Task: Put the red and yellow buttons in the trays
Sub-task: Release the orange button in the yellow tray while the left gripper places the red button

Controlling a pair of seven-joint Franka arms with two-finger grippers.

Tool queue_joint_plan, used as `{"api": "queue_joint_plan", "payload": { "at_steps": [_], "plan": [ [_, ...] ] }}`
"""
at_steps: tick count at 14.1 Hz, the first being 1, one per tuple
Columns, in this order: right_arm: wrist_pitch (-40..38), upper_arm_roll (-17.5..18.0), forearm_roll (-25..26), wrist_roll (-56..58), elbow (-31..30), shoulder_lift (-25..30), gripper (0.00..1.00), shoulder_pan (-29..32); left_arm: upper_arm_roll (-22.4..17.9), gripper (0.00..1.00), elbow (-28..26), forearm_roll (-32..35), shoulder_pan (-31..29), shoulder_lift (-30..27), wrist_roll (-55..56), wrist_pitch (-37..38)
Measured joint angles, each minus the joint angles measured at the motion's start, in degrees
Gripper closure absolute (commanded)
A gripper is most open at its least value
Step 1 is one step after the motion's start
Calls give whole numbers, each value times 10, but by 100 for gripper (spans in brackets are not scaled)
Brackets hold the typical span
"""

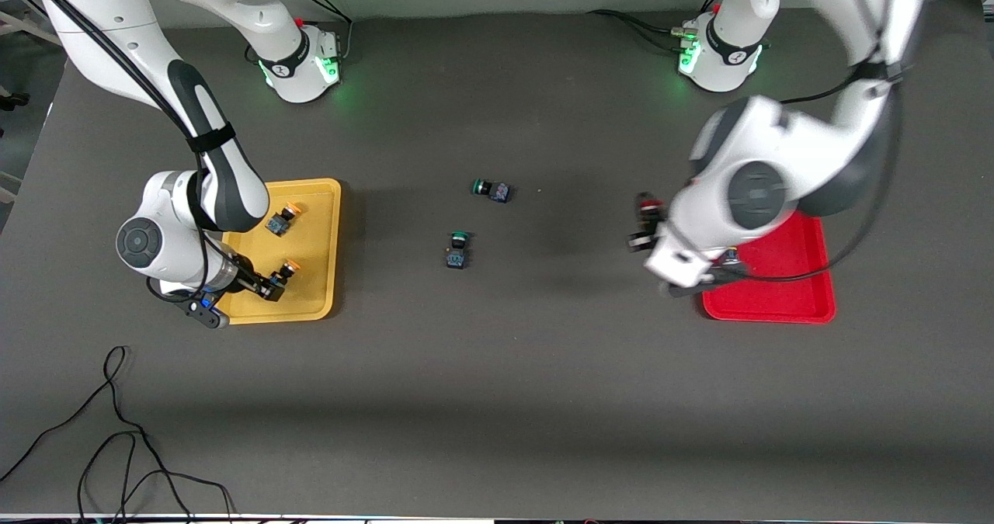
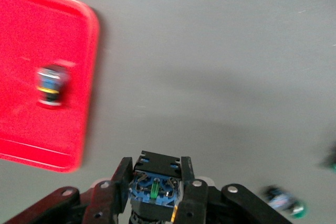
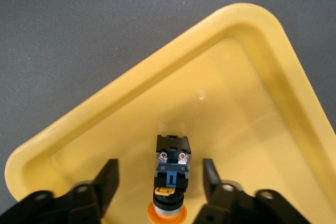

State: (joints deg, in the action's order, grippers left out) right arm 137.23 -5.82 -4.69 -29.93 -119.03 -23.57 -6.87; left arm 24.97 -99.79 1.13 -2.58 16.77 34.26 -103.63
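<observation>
You see two orange-capped buttons [image 1: 282, 219] lying in the yellow tray [image 1: 318, 275] toward the right arm's end of the table, two green-capped switches [image 1: 491, 190] mid-table, and the red tray [image 1: 784, 291] toward the left arm's end.

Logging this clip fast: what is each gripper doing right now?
Left gripper: shut on a red-capped button, over the table beside the red tray.
Right gripper: open around a yellow-capped button lying in the yellow tray.

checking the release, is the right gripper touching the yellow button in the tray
Apart. The right wrist view shows the right gripper open, with yellow tray floor visible between each finger and the yellow button.
</observation>
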Motion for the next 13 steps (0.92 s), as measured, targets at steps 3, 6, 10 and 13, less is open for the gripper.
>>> {"api": "queue_joint_plan", "payload": {
  "at_steps": [3, 6, 10, 13],
  "plan": [
    [-8, 0, 0, 4, 6, 10, 0, -1, -2, 100, -86, 5, -93, -69, -141, -1],
    [-71, 0, -1, 30, 24, 57, 0, -1, -4, 100, -152, 52, -166, -83, -217, -66],
    [-161, 0, -1, 80, 46, 168, 0, -1, -5, 100, -288, 98, -235, -58, -260, -296],
    [-286, -2, -1, 121, 100, 241, 0, 1, -7, 68, -335, 142, -271, -8, -263, -409]
  ]
}}
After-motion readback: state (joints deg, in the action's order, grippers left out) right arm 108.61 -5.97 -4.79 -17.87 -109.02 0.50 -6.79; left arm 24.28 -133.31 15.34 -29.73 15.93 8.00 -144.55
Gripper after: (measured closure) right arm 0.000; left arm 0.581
